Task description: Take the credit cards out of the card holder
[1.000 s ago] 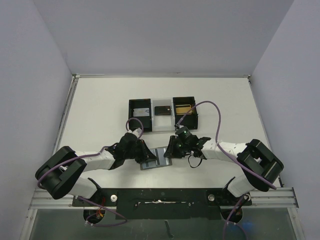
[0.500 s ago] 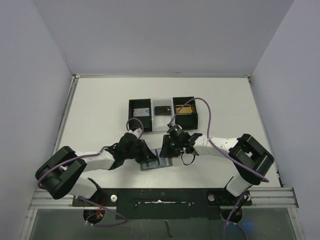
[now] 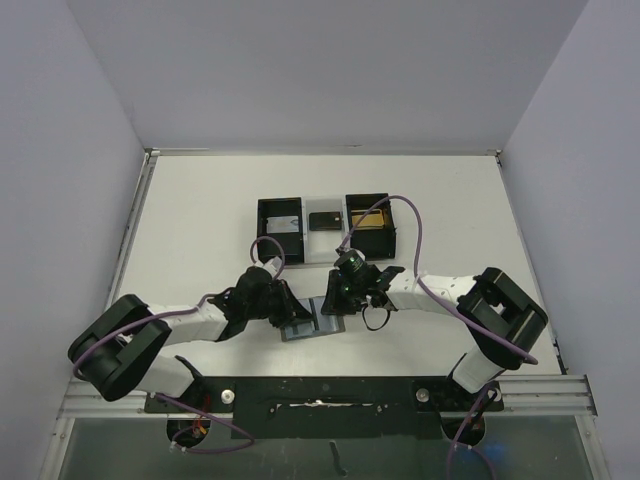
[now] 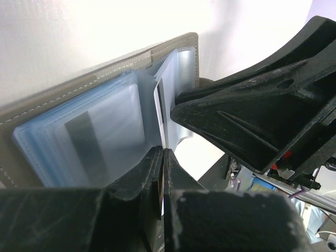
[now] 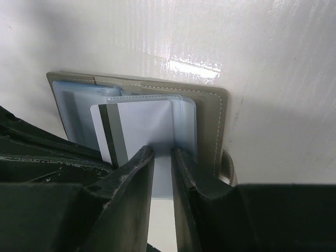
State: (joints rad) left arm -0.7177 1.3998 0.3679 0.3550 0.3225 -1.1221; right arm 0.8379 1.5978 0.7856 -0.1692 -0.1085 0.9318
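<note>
The card holder (image 3: 305, 330) lies open on the desk (image 3: 200, 220), near the arms' bases and between the two hands. The left hand (image 3: 287, 312) is on its left panel and the right hand (image 3: 335, 300) is over its right panel.

In the right wrist view a pale card (image 5: 139, 123) with a dark stripe lies on the right panel, part way out of its clear sleeve. The stripe, and so the card's long axis, runs front to back, across the line from the left hand to the right hand (image 5: 163, 157). Its fingers (image 5: 137, 184) are drawn to a narrow gap over the card's near end, but I cannot tell whether they grip it or only press on it.

The left hand (image 4: 161, 157) is clenched almost shut at the holder's fold. A thin pale edge runs into the slit, and I cannot tell whether it is sleeve or card.

The right hand is the nearer one. The card should probably come out by sliding sideways towards the left hand, while the right hand keeps the holder from sliding.
</note>
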